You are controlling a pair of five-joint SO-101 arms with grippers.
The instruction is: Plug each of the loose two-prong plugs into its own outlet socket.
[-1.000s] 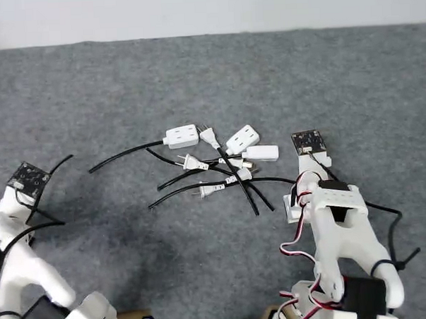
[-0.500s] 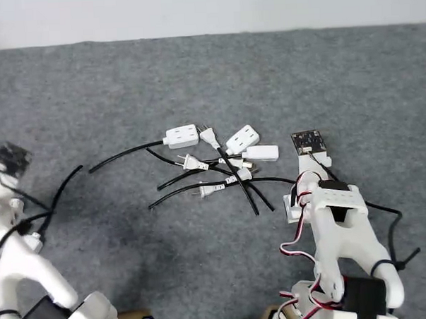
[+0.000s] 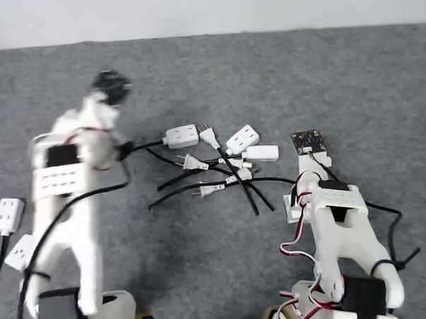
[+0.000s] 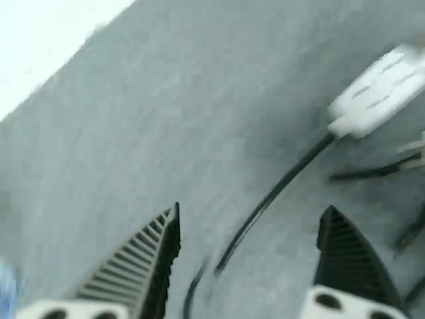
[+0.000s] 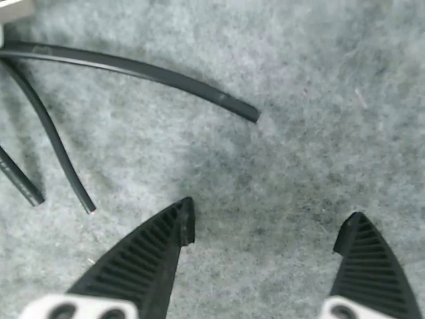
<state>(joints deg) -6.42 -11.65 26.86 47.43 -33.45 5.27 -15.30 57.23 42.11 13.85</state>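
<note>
Left tool has swung in — outlet socket lies just ahead.

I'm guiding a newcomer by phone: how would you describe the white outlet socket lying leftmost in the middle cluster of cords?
Find the tangle of black cords in the middle of the grey mat. The outlet socket lies at its upper left corner. Unlike the two other sockets, close together to its right, it trails a long cord leftward on its own.
</note>
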